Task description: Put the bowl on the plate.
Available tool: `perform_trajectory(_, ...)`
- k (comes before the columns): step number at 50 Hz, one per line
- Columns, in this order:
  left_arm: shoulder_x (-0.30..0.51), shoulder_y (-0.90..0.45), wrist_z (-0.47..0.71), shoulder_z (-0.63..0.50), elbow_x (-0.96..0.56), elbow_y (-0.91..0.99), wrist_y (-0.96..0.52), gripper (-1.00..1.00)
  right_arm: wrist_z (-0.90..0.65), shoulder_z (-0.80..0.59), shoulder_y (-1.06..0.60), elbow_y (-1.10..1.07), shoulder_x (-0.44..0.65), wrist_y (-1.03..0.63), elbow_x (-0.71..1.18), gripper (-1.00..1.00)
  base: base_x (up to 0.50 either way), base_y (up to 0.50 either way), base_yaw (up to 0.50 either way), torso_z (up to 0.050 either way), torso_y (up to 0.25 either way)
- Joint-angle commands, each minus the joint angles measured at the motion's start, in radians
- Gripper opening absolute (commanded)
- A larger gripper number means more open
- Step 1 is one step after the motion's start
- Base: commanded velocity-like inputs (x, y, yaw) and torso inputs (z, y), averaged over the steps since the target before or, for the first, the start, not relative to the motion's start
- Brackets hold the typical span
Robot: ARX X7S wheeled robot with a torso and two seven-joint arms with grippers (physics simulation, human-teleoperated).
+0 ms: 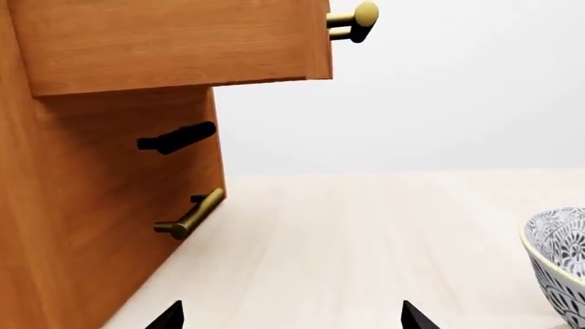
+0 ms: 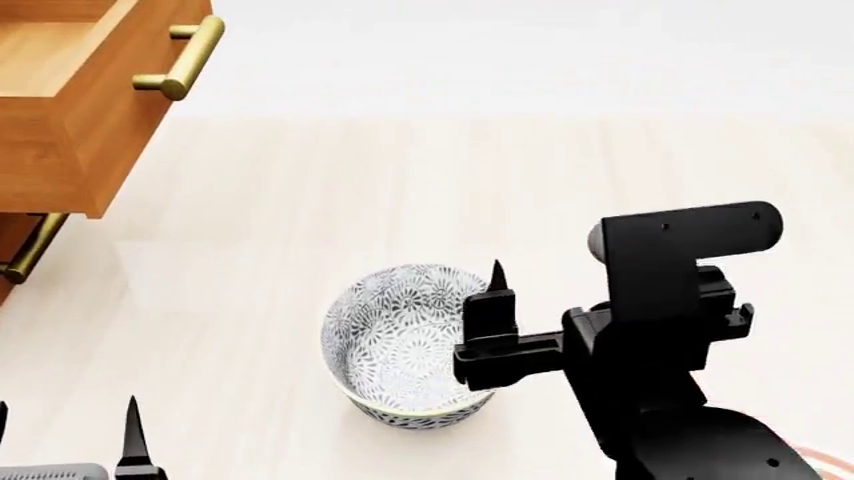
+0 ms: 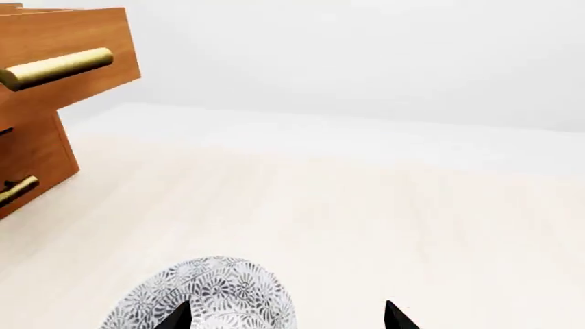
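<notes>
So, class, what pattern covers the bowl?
The bowl is white with a dense grey floral pattern, inside and out; the head view shows it best.

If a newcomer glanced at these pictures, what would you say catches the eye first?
The grey floral bowl stands on the pale table, with the right pincer at its rim, one finger over the inside. At far left an open wooden drawer with a brass handle juts out. The left pincer hangs open, empty.
</notes>
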State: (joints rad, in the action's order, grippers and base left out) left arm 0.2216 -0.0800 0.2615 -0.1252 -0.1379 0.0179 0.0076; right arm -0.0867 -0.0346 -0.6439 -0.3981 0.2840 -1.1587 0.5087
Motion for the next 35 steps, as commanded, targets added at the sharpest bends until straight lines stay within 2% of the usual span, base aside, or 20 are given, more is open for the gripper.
perform_trajectory(1, 0.007, 0.001, 0.014, 0.003, -0.002, 0.018, -0.01, 1.0, 0.077, -0.013, -0.233, 0.128, -0.027, -0.192, 0.112, 1.0, 0.0, 0.0, 0.0, 0.0, 0.0)
perform_trajectory(13, 0.017, 0.011, 0.023, 0.0, -0.005, 0.057, -0.026, 1.0, 0.13, -0.083, -0.404, 0.325, -0.04, -0.269, 0.131, 1.0, 0.0, 0.0, 0.0, 0.0, 0.0)
perform_trajectory(22, 0.021, 0.01, 0.028, -0.007, -0.004, 0.072, -0.037, 1.0, 0.19, -0.139, -0.466, 0.441, -0.062, -0.28, 0.152, 1.0, 0.0, 0.0, 0.0, 0.0, 0.0)
perform_trajectory(35, 0.025, 0.008, 0.034, -0.016, -0.005, 0.072, -0.034, 1.0, 0.264, -0.299, -0.545, 0.625, -0.102, -0.217, 0.113, 1.0, 0.0, 0.0, 0.0, 0.0, 0.0)
